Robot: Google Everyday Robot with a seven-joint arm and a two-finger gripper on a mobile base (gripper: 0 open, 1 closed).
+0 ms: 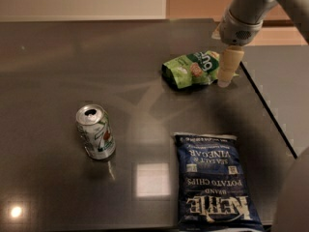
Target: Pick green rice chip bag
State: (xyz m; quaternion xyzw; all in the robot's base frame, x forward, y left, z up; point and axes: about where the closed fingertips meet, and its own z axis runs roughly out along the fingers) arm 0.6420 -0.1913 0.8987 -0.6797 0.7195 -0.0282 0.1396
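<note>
Green rice chip bag (192, 69): lying on the dark glossy table (63, 57), in its far right part close to the right edge; crumpled, printed face up, not lifted. Gripper (224, 80): cream-coloured, pointing straight down at the bag's right end, tip still well above the tabletop. From where I stand it overlaps the bag's right corner, and I cannot tell whether it touches the foil or hangs clear of it. Open or closed: open, though it presents edge-on as a single pale bar. Nothing visibly gripped. The grey arm (246, 13) runs up and out of view at top right. Outward from there, a dark blue Kettle sea salt and vinegar potato chips bag (215, 185) lies flat near the front edge, well apart from the green bag. A silver-green soda can (95, 132) stands upright to the left, also well apart. Neither sits in the approach path. Progress, my judgement: the approach is still under way, with the gripper coming down at the right target and not at the blue bag. Left to do: get the gripper around the bag, close on it, lift it clear of the table. Watch point: the gripper sits at the bag's end rather than over its middle, so a pinch may catch only a corner of slippery foil.
</note>
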